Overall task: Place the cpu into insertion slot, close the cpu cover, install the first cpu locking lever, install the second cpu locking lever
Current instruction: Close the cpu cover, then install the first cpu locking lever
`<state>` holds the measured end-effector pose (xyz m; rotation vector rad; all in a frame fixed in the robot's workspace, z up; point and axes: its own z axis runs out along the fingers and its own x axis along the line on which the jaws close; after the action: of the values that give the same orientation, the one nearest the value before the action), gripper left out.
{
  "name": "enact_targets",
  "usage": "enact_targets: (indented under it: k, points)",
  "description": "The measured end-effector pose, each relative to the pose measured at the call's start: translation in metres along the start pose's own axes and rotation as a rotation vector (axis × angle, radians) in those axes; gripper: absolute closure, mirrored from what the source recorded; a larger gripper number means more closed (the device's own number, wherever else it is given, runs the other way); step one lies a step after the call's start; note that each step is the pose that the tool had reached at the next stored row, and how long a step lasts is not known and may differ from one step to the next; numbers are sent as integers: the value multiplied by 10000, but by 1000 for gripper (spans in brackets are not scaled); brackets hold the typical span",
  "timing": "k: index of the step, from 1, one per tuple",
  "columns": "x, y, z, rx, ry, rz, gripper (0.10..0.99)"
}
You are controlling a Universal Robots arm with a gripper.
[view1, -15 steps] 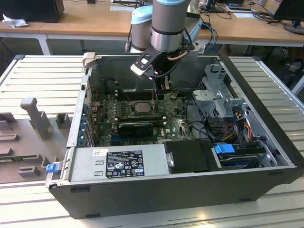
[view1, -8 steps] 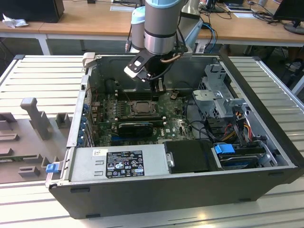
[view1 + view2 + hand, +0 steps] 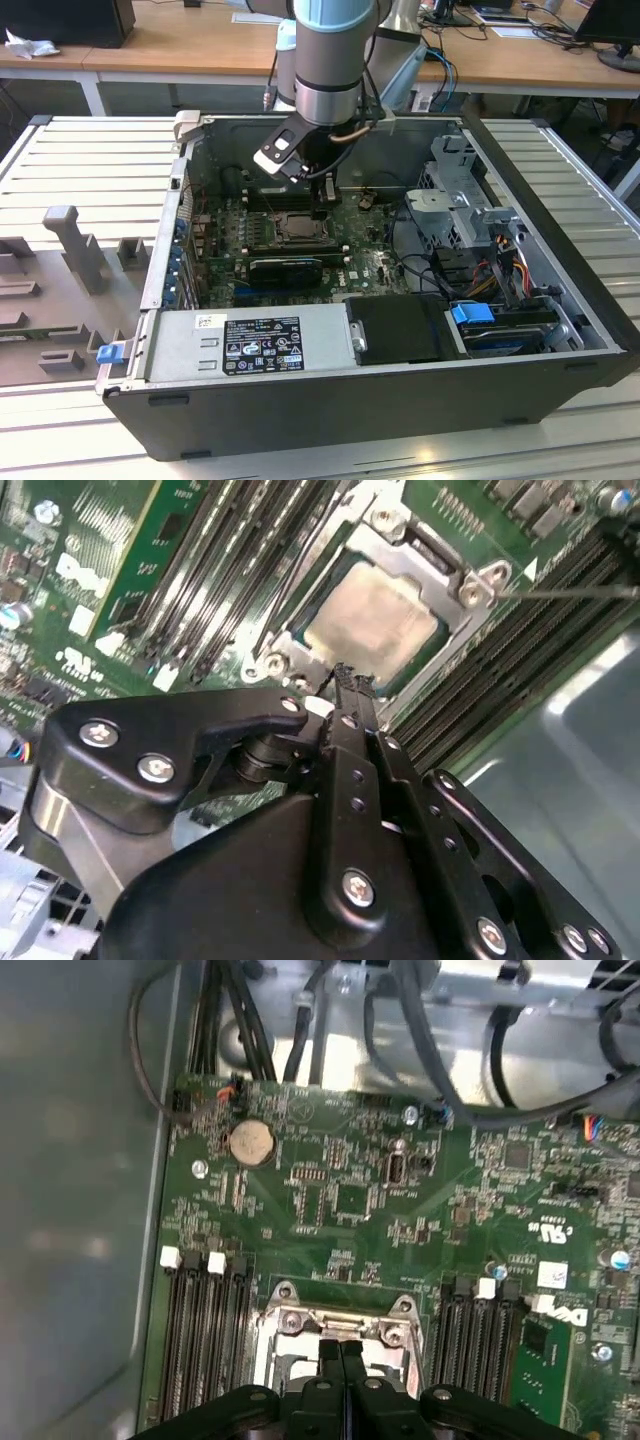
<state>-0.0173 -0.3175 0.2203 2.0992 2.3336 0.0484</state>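
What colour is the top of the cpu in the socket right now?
The cpu top is dull silver-grey, clearest in the second wrist view.

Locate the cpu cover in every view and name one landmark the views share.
Exterior view: the cpu cover lies mid-case on the green board, beside the gripper.
Second wrist view: the cpu cover frames the cpu, just past the gripper.
First wrist view: the cpu cover lies just beyond the gripper.
Shared landmark: the gripper's shut fingers.

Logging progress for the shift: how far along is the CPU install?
Done: the cpu lies seated under the lowered cpu cover. In hand: the shut gripper is at the cover's edge. Left: one thin locking lever looks unlatched; the other I cannot tell.
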Motion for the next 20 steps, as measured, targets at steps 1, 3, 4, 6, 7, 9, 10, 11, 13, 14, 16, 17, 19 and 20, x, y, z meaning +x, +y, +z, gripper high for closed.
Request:
enact_targets:
  k: [1, 3, 4, 6, 7, 9, 10, 11, 13, 14, 16, 17, 19, 20]
  points:
    - [5, -55, 5, 5, 8, -14, 980]
    - [13, -118, 4, 4, 17, -14, 980]
    - [16, -146, 4, 4, 17, -14, 980]
    - [19, -179, 3, 5, 17, -14, 980]
    - [21, -200, 2, 4, 17, -15, 980]
    - [25, -230, 2, 4, 17, -15, 980]
    - [26, -249, 1, 5, 17, -14, 980]
    - [29, -275, 0, 5, 17, -14, 980]
    - [31, -289, -2, 6, 14, -14, 980]
    - [31, -295, -4, 5, 16, -14, 980]
    - [32, -296, -34, 5, 16, -15, 980]
    - [33, -298, -46, 4, 17, -14, 980]
    - [33, -298, -81, 4, 16, -15, 980]
    - [33, -298, -90, 5, 17, -14, 980]
